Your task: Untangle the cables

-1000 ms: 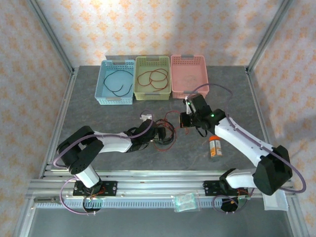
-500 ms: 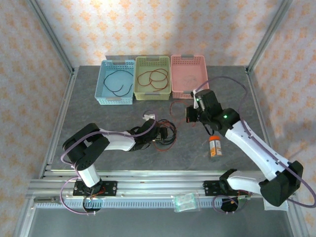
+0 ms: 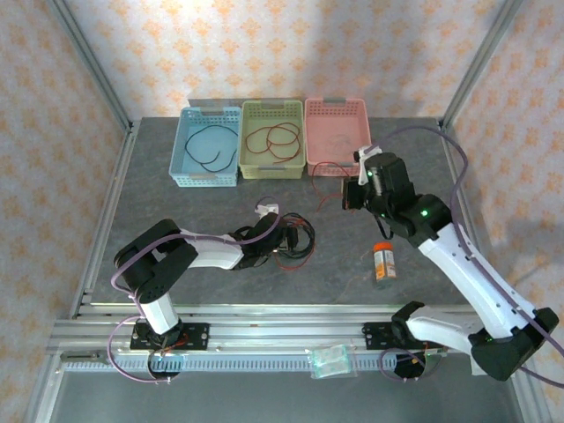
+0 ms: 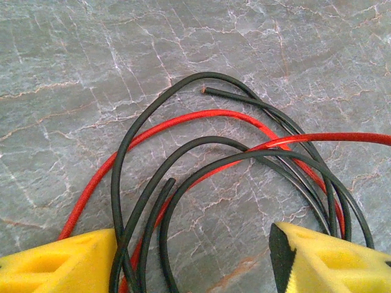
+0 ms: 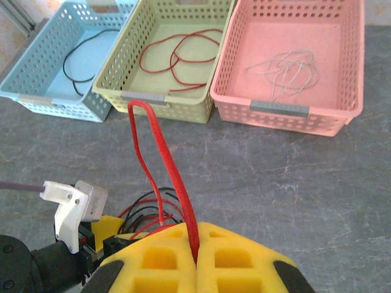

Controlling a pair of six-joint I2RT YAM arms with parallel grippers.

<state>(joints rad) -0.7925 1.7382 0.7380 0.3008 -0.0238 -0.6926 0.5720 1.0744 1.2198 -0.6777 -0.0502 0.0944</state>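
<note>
Red cable (image 5: 160, 162) rises in a narrow loop from the right end effector (image 5: 195, 244), whose yellow pads are pressed tight on it. The stretch below the pads is hidden, but from above the strand can be seen curving down toward the counter. The left end effector (image 4: 192, 251) sits low over the grey counter (image 4: 73, 55) with its fingers well apart. Black and red strands of the tangle of cables (image 4: 208, 143) lie loose between them, their lower runs cut off by the frame edge. Behind, the blue basket (image 5: 36, 97) holds a black cable (image 5: 65, 63), the green basket (image 5: 177, 110) a second red cable (image 5: 177, 58), and the pink basket (image 5: 305, 119) a faint pale cable (image 5: 287, 68).
</note>
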